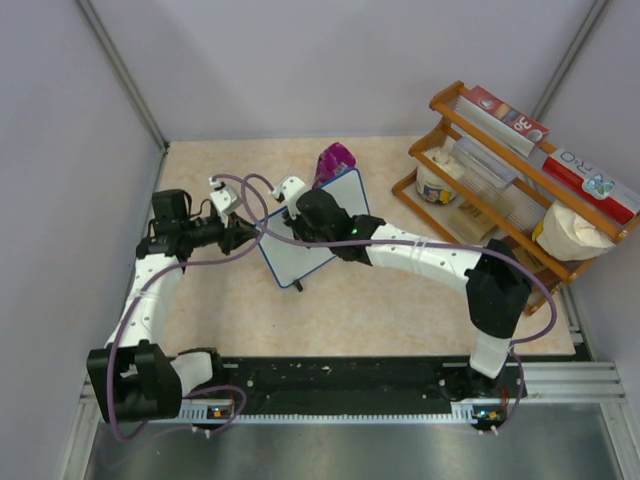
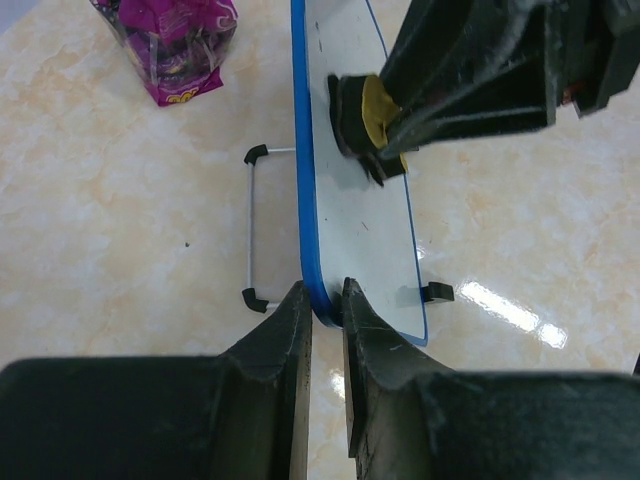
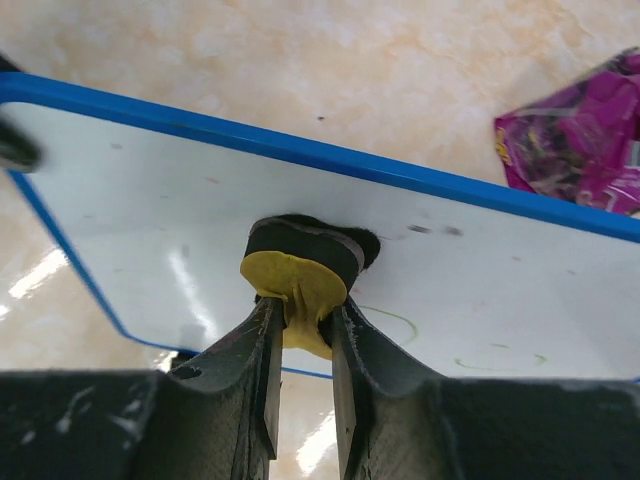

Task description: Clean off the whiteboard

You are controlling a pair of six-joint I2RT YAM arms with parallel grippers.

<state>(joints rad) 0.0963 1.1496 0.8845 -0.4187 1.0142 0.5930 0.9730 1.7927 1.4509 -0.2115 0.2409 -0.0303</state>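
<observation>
The whiteboard (image 1: 318,228), white with a thin blue frame, stands tilted on the table in the middle. My left gripper (image 2: 326,303) is shut on its blue corner edge (image 2: 310,270) and holds it upright. My right gripper (image 3: 300,310) is shut on the yellow-and-black eraser (image 3: 300,270), whose black felt presses against the board face (image 3: 150,210). The eraser also shows in the left wrist view (image 2: 362,115). Faint green marks (image 3: 390,322) and small dark specks (image 3: 432,230) lie on the board to the right of the eraser.
A purple snack bag (image 1: 335,160) lies just behind the board, also in the left wrist view (image 2: 172,45). The board's wire stand with black feet (image 2: 252,225) sticks out behind it. A wooden rack (image 1: 505,180) with boxes and a cup stands at the right.
</observation>
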